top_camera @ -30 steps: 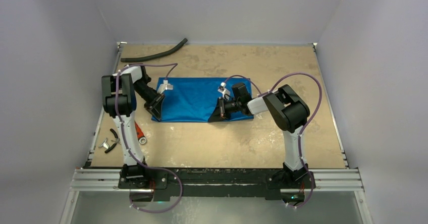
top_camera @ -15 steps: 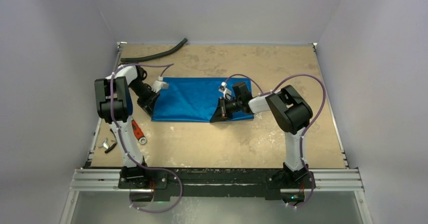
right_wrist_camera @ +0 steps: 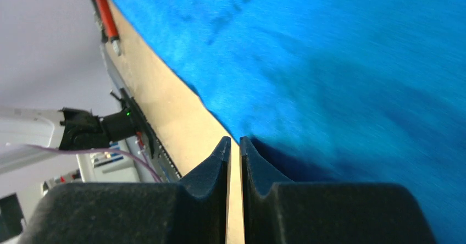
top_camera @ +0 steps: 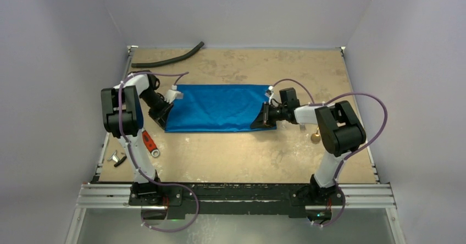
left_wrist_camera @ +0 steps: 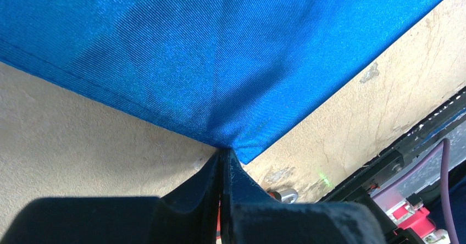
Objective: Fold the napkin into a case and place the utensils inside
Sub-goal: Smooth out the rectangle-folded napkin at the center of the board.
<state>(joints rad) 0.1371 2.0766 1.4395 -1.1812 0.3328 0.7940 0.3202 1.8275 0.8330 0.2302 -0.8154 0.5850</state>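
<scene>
Currently our left fingers [left_wrist_camera: 211,181] pinch the near-left corner of the napkin [top_camera: 220,107], which lies flat across the worktop [top_camera: 236,156]. Our right fingers [right_wrist_camera: 211,170] stand narrowly apart at its near-right corner, holding nothing, worktop showing between them.

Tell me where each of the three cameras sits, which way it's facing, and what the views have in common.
Top external: above and behind the arm bases, looking down on the table, both arms, and the napkin between the left pincer and the right pincer.
Left wrist: looks along its own fingers, shut on a napkin corner.
Right wrist: low over the table, facing left along the napkin's near edge past its own slightly parted fingers.
Shared: blue napkin and tan table show in all three.
</scene>
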